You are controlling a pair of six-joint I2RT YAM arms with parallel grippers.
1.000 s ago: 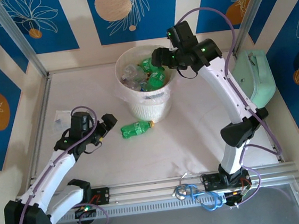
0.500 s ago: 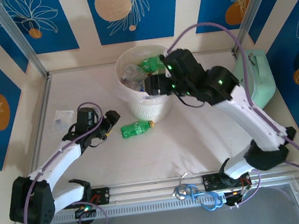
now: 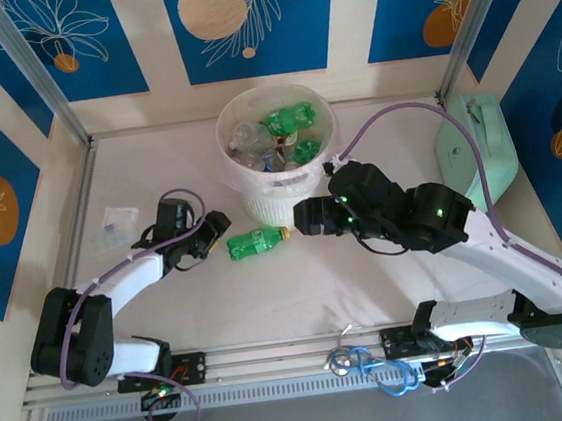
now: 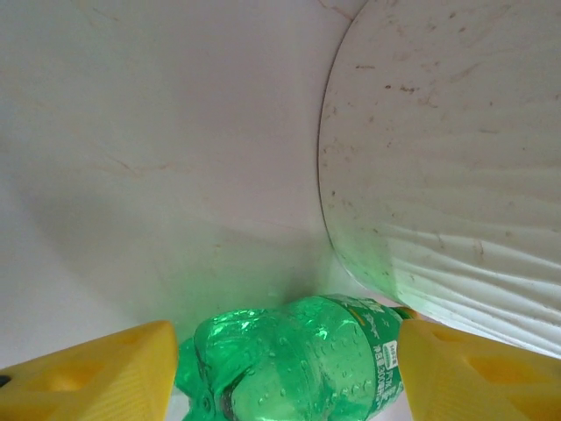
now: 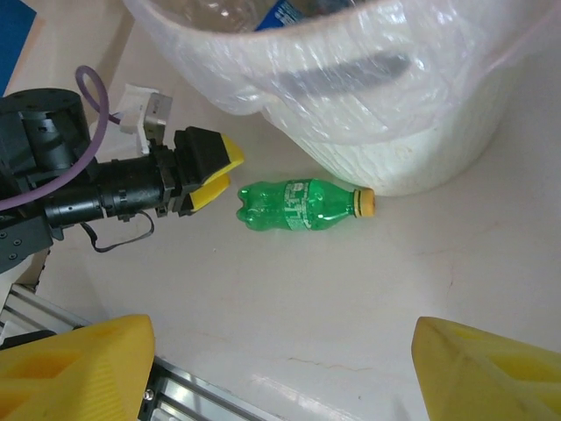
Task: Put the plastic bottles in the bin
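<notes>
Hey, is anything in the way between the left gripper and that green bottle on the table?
Nothing visible. The left gripper, open, faces the green bottle base first across bare table; the bin stands beside its cap end.

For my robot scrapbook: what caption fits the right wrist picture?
Left gripper open beside the green bottle lying by the bin.

Showing white arm shells, black joints, looping purple cables, small green lights and yellow wedge-shaped fingertips.

A robot test cell: aluminium frame posts and blue leaf-print panels enclose a white table.
</notes>
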